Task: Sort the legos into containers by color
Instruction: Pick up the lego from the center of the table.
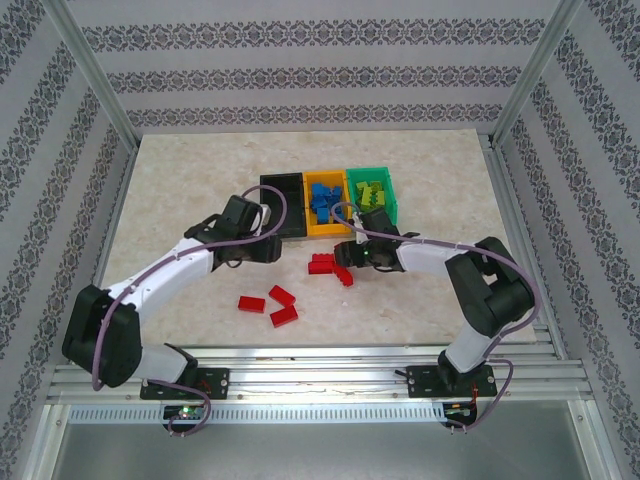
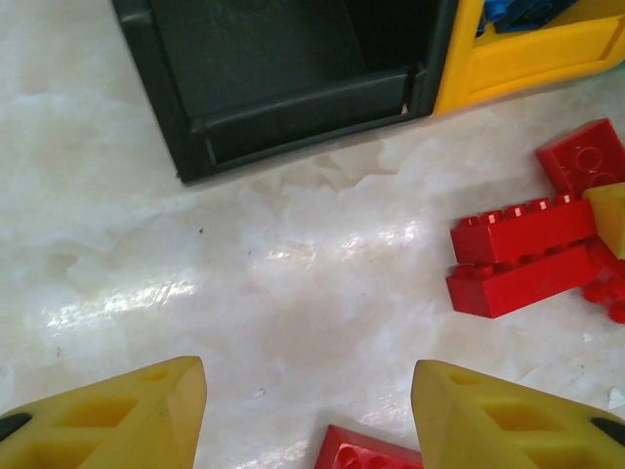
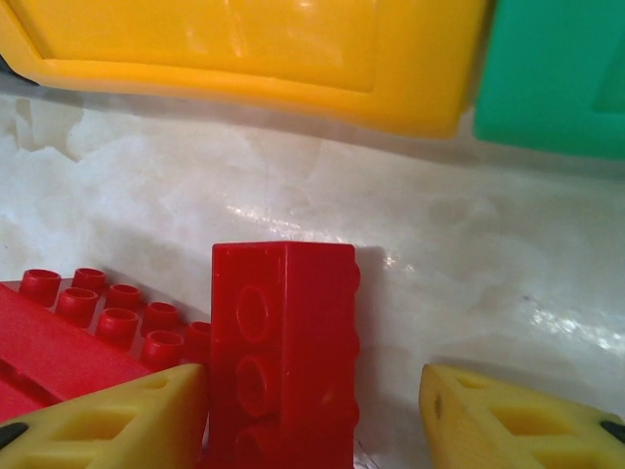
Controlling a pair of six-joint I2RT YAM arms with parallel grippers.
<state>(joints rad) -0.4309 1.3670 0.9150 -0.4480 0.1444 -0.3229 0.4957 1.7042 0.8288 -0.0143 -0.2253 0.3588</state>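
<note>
**Bins.** Three bins stood in a row, sides touching, at the middle of the table (image 1: 180, 190): black bin (image 1: 283, 190) on the left, yellow bin (image 1: 325, 228) in the centre, green bin (image 1: 392, 200) on the right. The blue legos (image 1: 322, 198) lay in the yellow bin. The green legos (image 1: 370, 192) lay in the green bin.

**Red legos.** A red cluster (image 1: 322, 264) lay on the table just in front of the yellow bin. Three loose red legos (image 1: 282, 296) lay nearer the arm bases, well apart from the bins.

**Left gripper** (image 2: 308, 410). It was low over the table, just in front of the black bin and left of the red cluster. The jaws were spread and pinched nothing. Bare table lay between the fingers, and the edge of one red piece (image 2: 366, 454) showed at the bottom of the left wrist view.

**Right gripper** (image 3: 312, 391). It was at the red cluster, facing the front walls of the yellow and green bins. The jaws were spread around an upright red brick (image 3: 283, 332). The brick stood against one finger, with an open gap to the other, so it was not pinched. Another red brick (image 3: 88, 322) lay beside the brick, touching it.
</note>
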